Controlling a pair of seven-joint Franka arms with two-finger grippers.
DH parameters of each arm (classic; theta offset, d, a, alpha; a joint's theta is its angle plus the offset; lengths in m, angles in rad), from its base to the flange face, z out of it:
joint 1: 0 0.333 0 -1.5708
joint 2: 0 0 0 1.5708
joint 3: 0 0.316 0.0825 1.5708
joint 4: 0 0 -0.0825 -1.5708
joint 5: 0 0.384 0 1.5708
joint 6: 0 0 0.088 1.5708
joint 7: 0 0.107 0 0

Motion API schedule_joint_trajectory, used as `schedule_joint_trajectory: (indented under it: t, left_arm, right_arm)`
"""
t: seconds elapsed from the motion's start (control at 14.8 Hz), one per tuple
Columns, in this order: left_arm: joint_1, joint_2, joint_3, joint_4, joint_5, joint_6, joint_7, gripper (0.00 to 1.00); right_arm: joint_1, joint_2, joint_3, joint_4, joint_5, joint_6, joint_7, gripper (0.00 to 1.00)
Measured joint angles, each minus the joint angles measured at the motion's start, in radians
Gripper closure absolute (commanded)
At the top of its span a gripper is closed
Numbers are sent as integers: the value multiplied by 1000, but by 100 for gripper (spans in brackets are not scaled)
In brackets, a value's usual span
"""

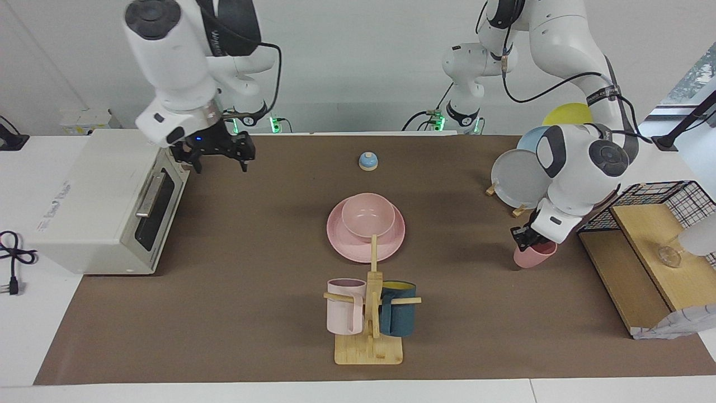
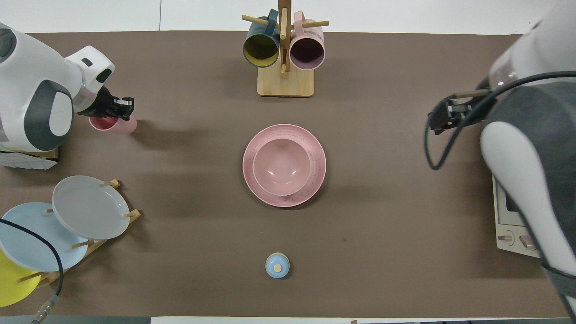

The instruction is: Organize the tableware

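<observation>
The pink plate [image 1: 391, 246] lies mid-table with the pink bowl [image 1: 368, 215] on it; both also show in the overhead view, plate [image 2: 315, 180] and bowl [image 2: 281, 166]. The pink cup [image 1: 540, 256] [image 2: 121, 126] is toward the left arm's end of the table and looks tilted. My left gripper [image 1: 526, 238] [image 2: 118, 108] is down at the cup's rim and shut on it. My right gripper [image 1: 218, 159] [image 2: 443, 118] is open and empty, raised beside the toaster oven [image 1: 95, 201], where the arm is moving.
A wooden mug tree [image 1: 369, 347] holds a pale pink mug [image 1: 344, 308] and a teal mug [image 1: 398, 316], farther from the robots than the plate. A blue bell [image 1: 368, 161] sits nearer. A rack with a grey plate [image 1: 517, 179] and a wooden shelf [image 1: 643, 263] flank the cup.
</observation>
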Motion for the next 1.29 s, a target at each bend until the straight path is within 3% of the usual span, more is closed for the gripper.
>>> schedule_joint_trajectory:
  t: [0.27, 0.54, 0.88, 1.29]
  left_arm:
    - [-150, -5, -10, 245, -2, -287, -285, 100]
    - [-400, 42, -18, 402, -15, -346, -664, 100]
    - [-577, 113, -17, 337, -17, -176, -894, 100]
    - [-589, 149, -9, 244, -17, -96, -929, 100]
  right_arm:
    - [0, -23, -52, -71, 5, 14, -41, 0]
    - [0, -53, -78, -171, 5, 38, -41, 0]
    - [2, -94, -90, -248, -4, 97, -48, 0]
    - [3, -98, -80, -263, -5, 150, -50, 0]
